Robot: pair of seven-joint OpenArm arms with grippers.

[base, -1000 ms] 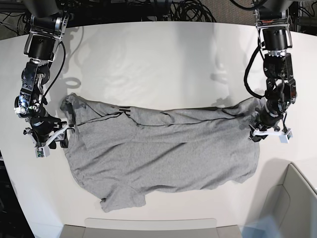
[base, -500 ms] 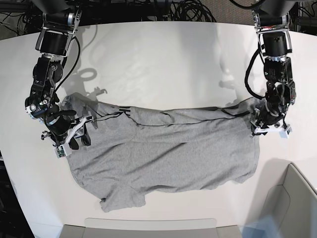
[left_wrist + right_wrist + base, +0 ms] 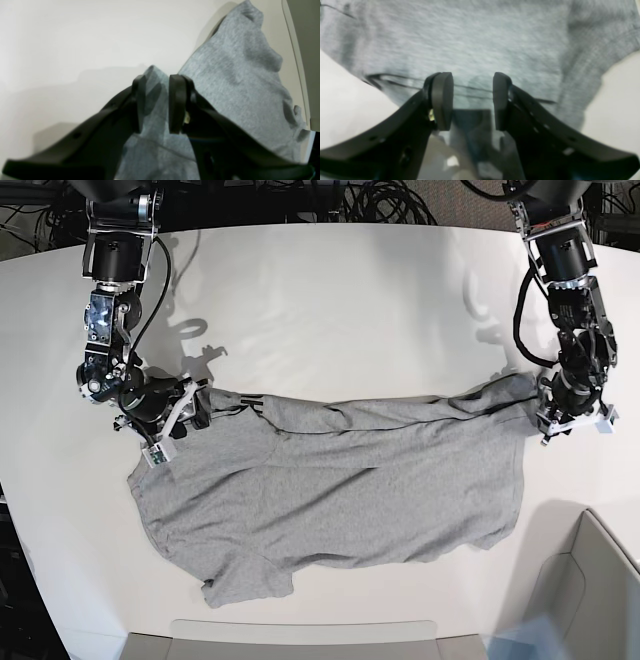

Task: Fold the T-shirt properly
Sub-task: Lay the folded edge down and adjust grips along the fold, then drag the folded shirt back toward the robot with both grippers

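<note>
The heather-grey T-shirt (image 3: 330,480) lies spread across the white table (image 3: 350,300), with a folded band along its far edge and a bit of black print showing near the fold. My left gripper (image 3: 555,420) is at the shirt's right corner. In the left wrist view the left gripper (image 3: 156,105) is shut on the T-shirt's cloth. My right gripper (image 3: 190,412) hovers over the shirt's upper left part. In the right wrist view the right gripper (image 3: 472,100) stands open with nothing between its pads. The T-shirt (image 3: 480,37) and a dark seam line lie just beyond them.
A grey bin (image 3: 590,580) sits at the table's near right corner. Another grey tray rim (image 3: 300,635) runs along the near edge. Cables (image 3: 380,205) hang behind the table's far edge.
My right arm swung from the shirt's left edge up and to the right, over the cloth. My left gripper moved further right.
</note>
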